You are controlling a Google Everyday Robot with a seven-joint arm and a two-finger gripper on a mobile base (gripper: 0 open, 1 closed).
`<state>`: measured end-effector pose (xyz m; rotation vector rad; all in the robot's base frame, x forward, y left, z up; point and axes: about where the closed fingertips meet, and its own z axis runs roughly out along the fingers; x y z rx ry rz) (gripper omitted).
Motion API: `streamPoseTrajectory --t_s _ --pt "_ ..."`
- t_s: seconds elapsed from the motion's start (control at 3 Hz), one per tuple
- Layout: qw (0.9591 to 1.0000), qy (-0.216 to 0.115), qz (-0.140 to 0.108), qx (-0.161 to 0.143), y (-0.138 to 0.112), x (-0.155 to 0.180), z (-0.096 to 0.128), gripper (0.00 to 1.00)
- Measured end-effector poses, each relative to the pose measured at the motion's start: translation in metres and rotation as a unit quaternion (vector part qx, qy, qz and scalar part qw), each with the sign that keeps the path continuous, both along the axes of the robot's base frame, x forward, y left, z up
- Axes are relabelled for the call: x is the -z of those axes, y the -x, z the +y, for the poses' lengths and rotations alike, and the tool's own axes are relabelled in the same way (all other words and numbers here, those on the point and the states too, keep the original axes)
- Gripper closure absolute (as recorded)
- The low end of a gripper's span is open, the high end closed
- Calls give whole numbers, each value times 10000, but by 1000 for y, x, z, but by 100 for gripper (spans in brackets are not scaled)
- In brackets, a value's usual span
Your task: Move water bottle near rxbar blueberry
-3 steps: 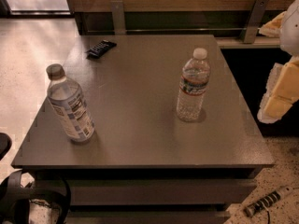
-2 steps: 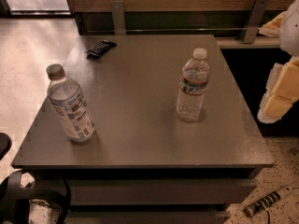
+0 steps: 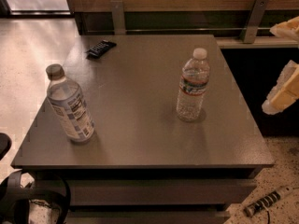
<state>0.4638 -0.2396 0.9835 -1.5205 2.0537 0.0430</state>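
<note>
on the table [image 3: 140,134], right of centre: water bottle [image 3: 192,85], standing upright. at the far left corner, lying flat: rxbar blueberry [image 3: 101,48], well apart from the water bottle, behind and to its left. near the front left edge: second bottle [image 3: 70,104], standing, well left of the water bottle. off the table's right side, beyond its edge: gripper [image 3: 282,93], touching nothing.

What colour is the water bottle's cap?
The water bottle cap is white, camera view; gripper at right edge.
</note>
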Motion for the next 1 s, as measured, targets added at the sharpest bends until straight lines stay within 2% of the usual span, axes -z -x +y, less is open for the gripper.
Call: streamPoseTrajectory --t_s 0.33,0.67,1.0 --pt "9950 -910 -417 -59 -20 14 -15 0" --pt "9760 -2016 -769 -293 -30 21 -6 0" --pt "9443 -3106 -892 -618 -31 13 23 0"
